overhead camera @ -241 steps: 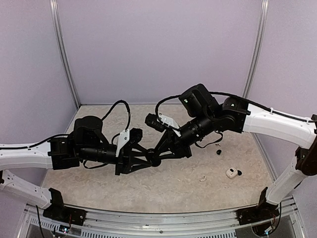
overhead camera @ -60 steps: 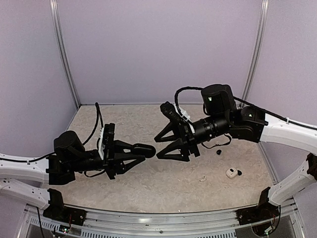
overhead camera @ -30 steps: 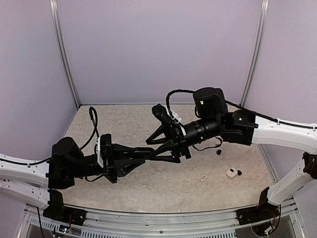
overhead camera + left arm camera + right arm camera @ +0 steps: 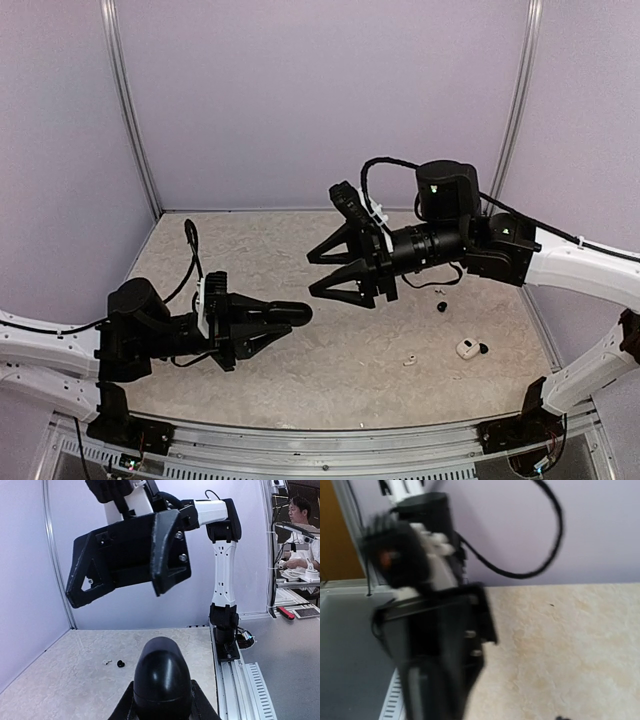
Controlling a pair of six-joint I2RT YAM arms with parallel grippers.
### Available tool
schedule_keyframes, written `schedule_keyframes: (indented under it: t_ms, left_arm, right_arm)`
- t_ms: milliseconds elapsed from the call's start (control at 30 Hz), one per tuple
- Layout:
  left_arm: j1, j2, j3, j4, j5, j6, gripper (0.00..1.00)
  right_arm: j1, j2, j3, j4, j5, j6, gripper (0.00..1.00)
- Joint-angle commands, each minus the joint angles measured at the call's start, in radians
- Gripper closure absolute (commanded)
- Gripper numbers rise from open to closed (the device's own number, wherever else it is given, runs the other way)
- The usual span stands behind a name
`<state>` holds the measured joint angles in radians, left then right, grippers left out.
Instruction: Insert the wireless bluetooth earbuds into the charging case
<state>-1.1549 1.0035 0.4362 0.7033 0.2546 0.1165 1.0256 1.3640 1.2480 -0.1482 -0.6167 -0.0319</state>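
R claw (image 4: 318, 275), spread & empty, has pulled back up-right off L claw (image 4: 278, 317), which pinches black case (image 4: 161, 677); lid looks shut, 0 in yet, black earbud (image 4: 441, 307) sits behind R claw.

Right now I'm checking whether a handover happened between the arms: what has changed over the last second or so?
The right gripper pulled back up and to the right, away from the left gripper, its jaws open and holding nothing. The left gripper stayed about where it was, shut on the black case. The loose black earbud, white earbud and white case have not moved.
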Motion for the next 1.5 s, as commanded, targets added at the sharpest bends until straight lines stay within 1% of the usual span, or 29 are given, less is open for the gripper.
schedule_keyframes:
  t_ms: [0, 267, 400, 633, 767, 1133, 1467]
  left_arm:
    - [0.024, -0.011, -0.011, 0.070, 0.018, -0.065, 1.00]
    - [0.034, -0.014, -0.007, 0.086, 0.044, -0.087, 1.00]
    - [0.037, -0.011, -0.007, 0.092, 0.048, -0.090, 1.00]
    - [0.040, -0.005, -0.008, 0.097, 0.057, -0.087, 1.00]
    - [0.040, -0.006, -0.009, 0.087, 0.067, -0.073, 1.00]
    - [0.029, 0.018, -0.003, 0.070, 0.072, -0.049, 1.00]
    - [0.027, 0.014, -0.004, 0.067, 0.070, -0.046, 1.00]
  right_arm:
    - [0.041, 0.000, -0.005, -0.010, -0.001, -0.043, 0.36]
    - [0.053, 0.049, 0.022, -0.039, 0.040, -0.061, 0.39]
    - [0.065, 0.074, 0.046, -0.078, 0.089, -0.075, 0.39]
    - [0.065, 0.085, 0.059, -0.093, 0.108, -0.077, 0.39]
    - [0.062, 0.079, 0.066, -0.098, 0.141, -0.068, 0.41]
    - [0.038, 0.060, 0.070, -0.068, 0.075, -0.018, 0.44]
    - [0.029, 0.054, 0.060, -0.063, 0.086, -0.012, 0.46]
